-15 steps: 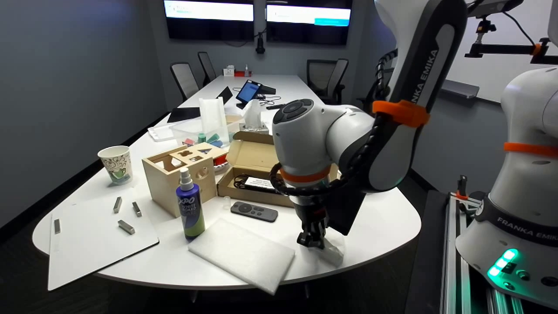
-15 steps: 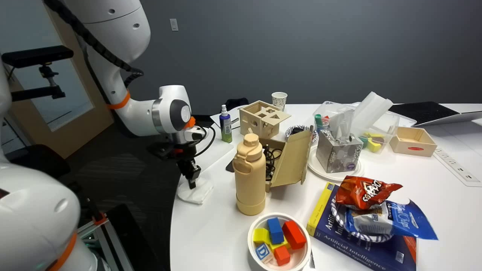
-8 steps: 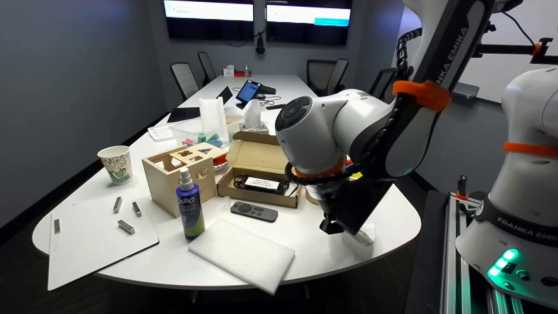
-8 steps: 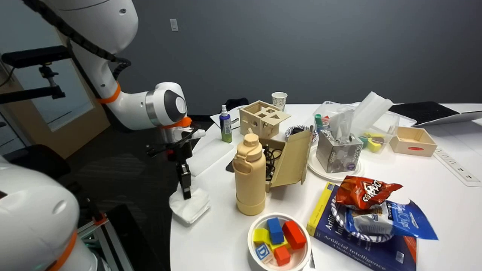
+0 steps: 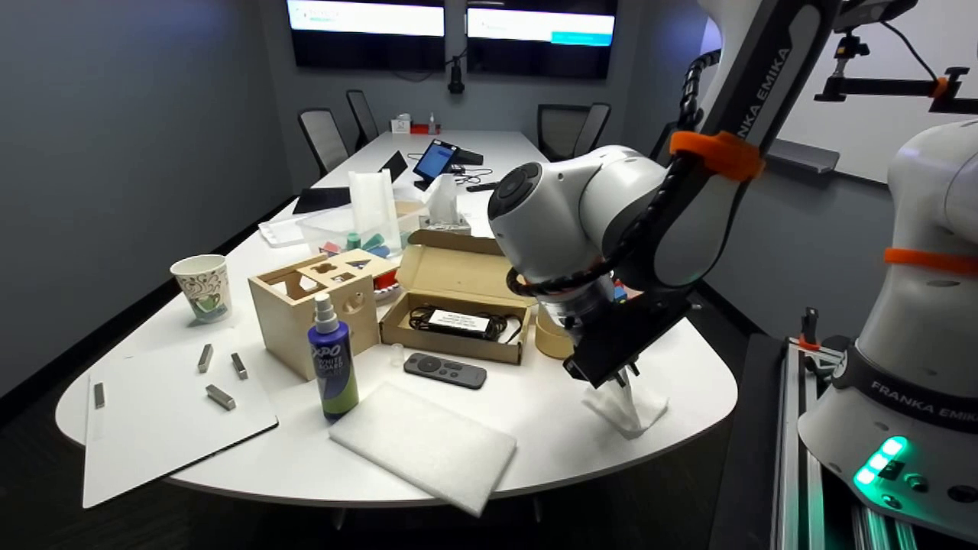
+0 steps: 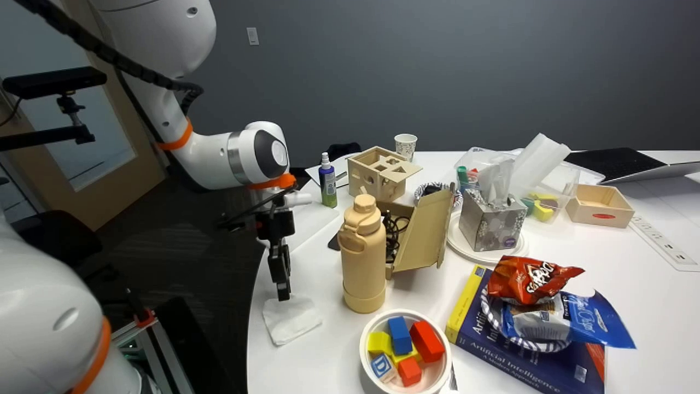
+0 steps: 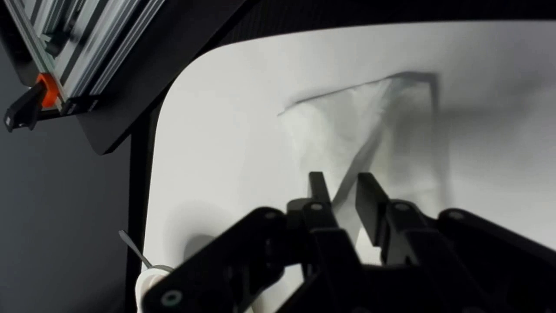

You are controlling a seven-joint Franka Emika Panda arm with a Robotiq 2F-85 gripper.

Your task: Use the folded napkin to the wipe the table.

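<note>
The folded napkin (image 5: 649, 412) is a small white square on the white table (image 5: 550, 428), near its rounded edge. In an exterior view (image 6: 292, 323) it lies mostly flat. A fold of it rises in the middle toward my gripper (image 6: 283, 298). In the wrist view my gripper (image 7: 341, 178) has its two fingers apart, with a narrow bright gap between the pads. The raised fold of the napkin (image 7: 325, 134) runs down into that gap. The pads do not visibly pinch it. The lower end of the fold is hidden by the fingers.
A peach bottle (image 6: 363, 262) and a white bowl of blocks (image 6: 437, 377) stand near the gripper. A flat white foam sheet (image 5: 428, 447), a remote (image 5: 445, 370), a spray bottle (image 5: 334, 367) and an open cardboard box (image 5: 451, 328) lie along the table end.
My gripper and the napkin have moved along the table edge, away from the foam sheet and toward the bowl of blocks. The napkin now lies flatter, with a raised fold.
</note>
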